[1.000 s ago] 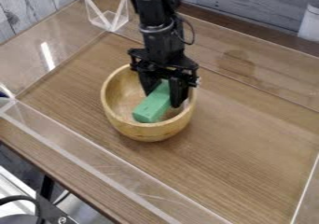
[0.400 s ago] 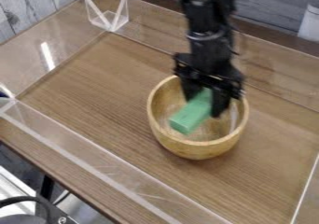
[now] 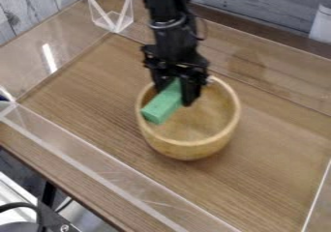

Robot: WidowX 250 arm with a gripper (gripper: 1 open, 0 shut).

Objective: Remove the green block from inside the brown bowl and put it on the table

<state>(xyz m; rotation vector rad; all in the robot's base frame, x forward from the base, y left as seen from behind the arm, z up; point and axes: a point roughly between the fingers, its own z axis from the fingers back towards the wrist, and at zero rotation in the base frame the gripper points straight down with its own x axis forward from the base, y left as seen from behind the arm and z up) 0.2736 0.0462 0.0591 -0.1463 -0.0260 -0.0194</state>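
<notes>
The block (image 3: 162,105) is pinched in my gripper (image 3: 177,93), jaws pressed against its upper end. It hangs tilted, top end at about 1 o'clock up between the fingers, lower end pointing toward 7 o'clock. In this view the lower end crosses the bowl (image 3: 195,139) rim at the bowl's 8 to 9 o'clock side, so the block shows partly over the rim and partly over the bowl's inside. I cannot tell from this single view whether the lower end touches the rim or is just clear of it. It is not lying on the bowl floor: the bare wood of the floor shows at 4 to 5 o'clock from the block. My gripper points straight down, black fingers on either side of the block, the arm rising up and out of the frame at 12 o'clock. The bowl sits upright on the table (image 3: 91,91), a little toward 4 o'clock from the table's middle. Clear acrylic walls (image 3: 77,154) run along the table edges: one along the near edge from 9 o'clock down toward 6 o'clock, another along the far left side. A clear corner piece (image 3: 114,15) stands at the far corner, about 11 o'clock from the gripper, well apart from the bowl.
</notes>
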